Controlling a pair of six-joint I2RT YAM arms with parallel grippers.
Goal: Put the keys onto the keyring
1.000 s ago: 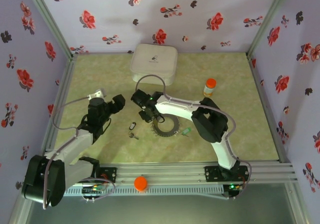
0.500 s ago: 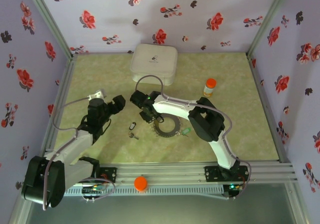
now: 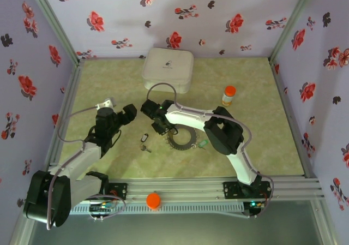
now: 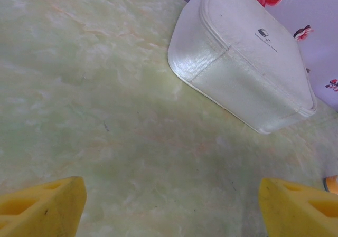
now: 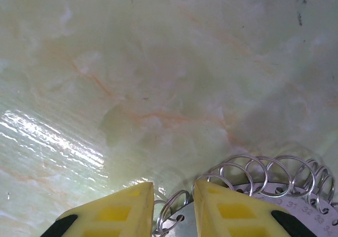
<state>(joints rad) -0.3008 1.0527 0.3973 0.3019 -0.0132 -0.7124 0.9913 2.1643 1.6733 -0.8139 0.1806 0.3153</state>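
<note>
The keyring (image 3: 183,138) is a dark toothed ring lying flat at mid-table. Up close it is a grey numbered plate (image 5: 264,192) edged with wire loops. My right gripper (image 3: 160,125) sits at its left rim. In the right wrist view its yellow fingers (image 5: 119,211) stand narrowly apart around one small wire loop (image 5: 171,215) of the keyring, with the right gripper (image 5: 173,188) still part open. The dark key (image 3: 144,141) lies left of the ring and the green tab (image 3: 203,144) lies right of it, both loose. My left gripper (image 3: 117,117) hovers open farther left, its jaws (image 4: 169,195) wide over bare table.
A white rounded case (image 3: 167,69) sits at the back centre, also close ahead in the left wrist view (image 4: 248,68). An orange-capped bottle (image 3: 229,95) stands at the right. Flowered walls enclose the table. Bare marbled surface lies at the left and front right.
My right gripper and forearm have edged slightly left and back at the keyring's rim. The left arm, key and green tab have not moved.
</note>
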